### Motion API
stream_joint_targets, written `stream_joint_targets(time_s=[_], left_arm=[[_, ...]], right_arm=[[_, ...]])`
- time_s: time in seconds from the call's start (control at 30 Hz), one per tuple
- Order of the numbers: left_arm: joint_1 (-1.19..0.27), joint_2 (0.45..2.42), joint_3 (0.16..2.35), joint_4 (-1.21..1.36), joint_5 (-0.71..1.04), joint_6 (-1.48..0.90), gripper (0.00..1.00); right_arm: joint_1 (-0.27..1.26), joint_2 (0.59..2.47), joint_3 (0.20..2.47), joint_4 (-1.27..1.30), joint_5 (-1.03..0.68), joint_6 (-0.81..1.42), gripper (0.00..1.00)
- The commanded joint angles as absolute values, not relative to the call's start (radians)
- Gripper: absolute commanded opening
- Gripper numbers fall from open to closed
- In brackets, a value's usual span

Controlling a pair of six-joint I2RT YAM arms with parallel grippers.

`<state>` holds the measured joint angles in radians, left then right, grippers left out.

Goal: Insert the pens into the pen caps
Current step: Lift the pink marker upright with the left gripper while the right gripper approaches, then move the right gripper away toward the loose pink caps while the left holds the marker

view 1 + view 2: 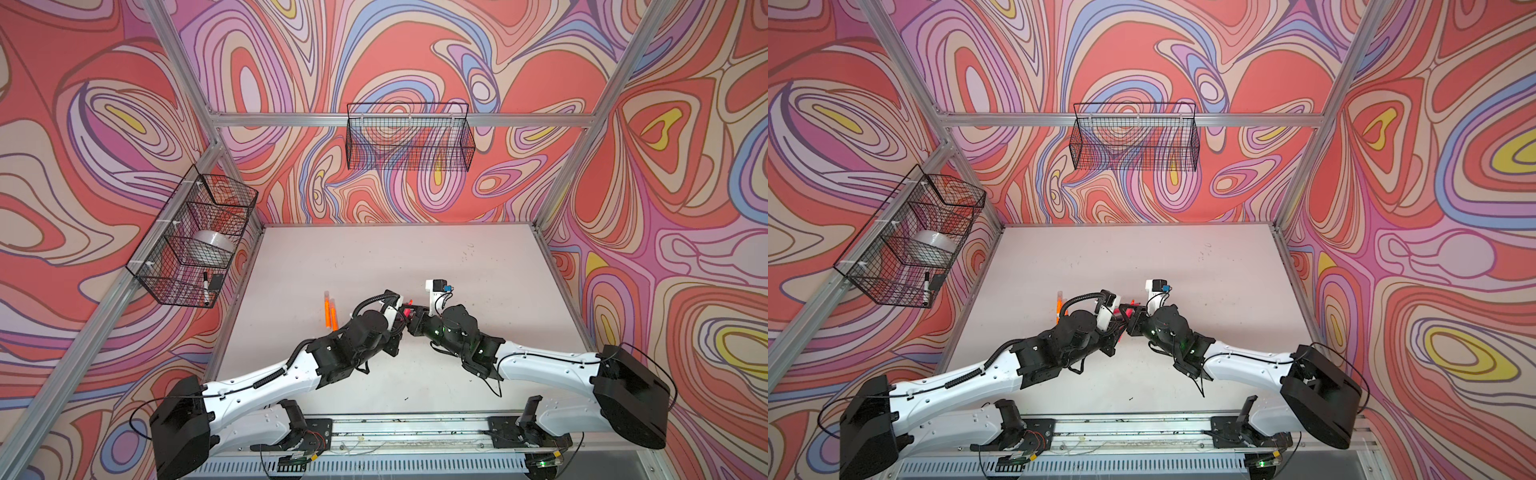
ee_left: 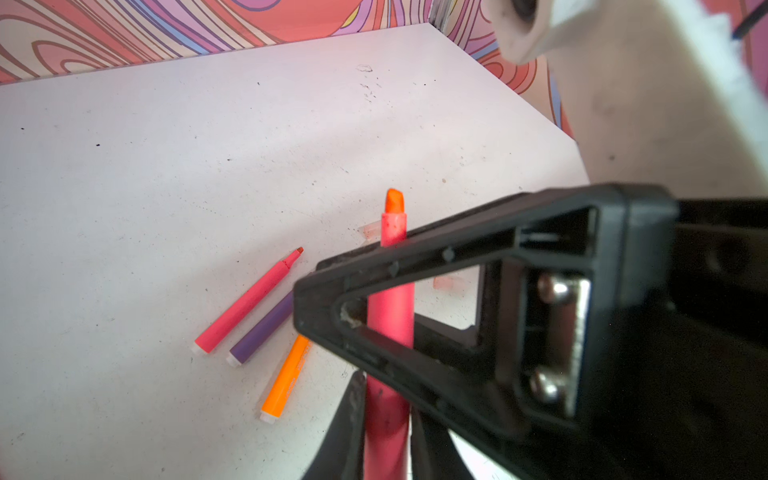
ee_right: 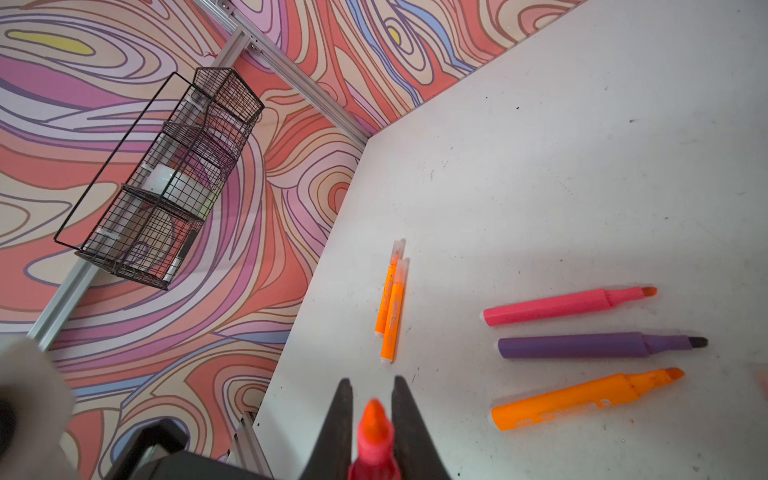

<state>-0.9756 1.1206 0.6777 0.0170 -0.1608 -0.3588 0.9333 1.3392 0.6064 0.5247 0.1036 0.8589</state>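
Closest to the lens in the right wrist view, the right fingers (image 3: 338, 415) are closed on a pink pen (image 3: 374, 432), and its orange tip pokes out between them. From the left wrist view we see the left fingers (image 2: 353, 415) slightly open on both sides of the same barrel further back, not gripping it. In both top views the two wrists meet at mid-width over the near half of the desk (image 1: 415, 257).

Three uncapped pens lie side by side on the desk under the wrists: a second pink pen (image 3: 569, 305), a purple pen (image 3: 602, 345) and an orange pen (image 3: 582, 399). A clear pen cap (image 2: 370, 230) lies just past the held barrel. We glimpse a second pen cap (image 2: 446, 282) through the frame of the right fingers.

Two capped orange pens (image 3: 392, 299) lie touching, lengthwise along the desk's left edge and near it.

Open desk runs from the wrists to the far wall and out to the right edge. A wire basket (image 1: 191, 237) hangs on the left wall, jutting over that edge. A long wire basket (image 1: 409, 137) hangs on the far wall, well above the desk.
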Motion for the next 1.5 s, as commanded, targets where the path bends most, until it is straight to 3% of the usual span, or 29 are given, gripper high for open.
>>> stream_joint_targets(time_s=[0.0,0.47,0.67,0.83,0.93,1.17,1.33,1.47], left_arm=[[-0.976,1.136,0.678,0.051,-0.162,-0.347,0.21],[-0.976,1.141,0.671,0.080,-0.172,-0.341,0.24],[-0.976,1.126,0.666,0.076,-0.206,-0.352,0.03],[-0.967,1.104,0.664,0.034,-0.243,-0.373,0.00],[-0.920,1.068,0.637,-0.001,-0.250,-0.406,0.00],[-0.698,0.891,0.525,-0.098,-0.159,-0.475,0.00],[-0.690,0.768,0.529,-0.272,-0.223,-0.494,0.00],[-0.690,0.714,0.529,-0.377,-0.206,-0.594,0.00]], right_arm=[[0.965,1.344,0.633,0.552,0.083,0.851,0.00],[1.001,1.369,0.635,0.601,0.075,0.870,0.00],[1.008,1.386,0.643,0.588,0.093,0.872,0.01],[1.007,1.357,0.627,0.545,0.140,0.845,0.54],[1.006,1.275,0.615,0.416,0.237,0.815,0.73],[1.006,1.076,0.611,0.000,0.520,0.778,0.82],[0.994,1.093,0.679,-0.325,0.732,0.817,0.86],[0.935,1.145,0.712,-0.411,0.754,0.794,0.89]])
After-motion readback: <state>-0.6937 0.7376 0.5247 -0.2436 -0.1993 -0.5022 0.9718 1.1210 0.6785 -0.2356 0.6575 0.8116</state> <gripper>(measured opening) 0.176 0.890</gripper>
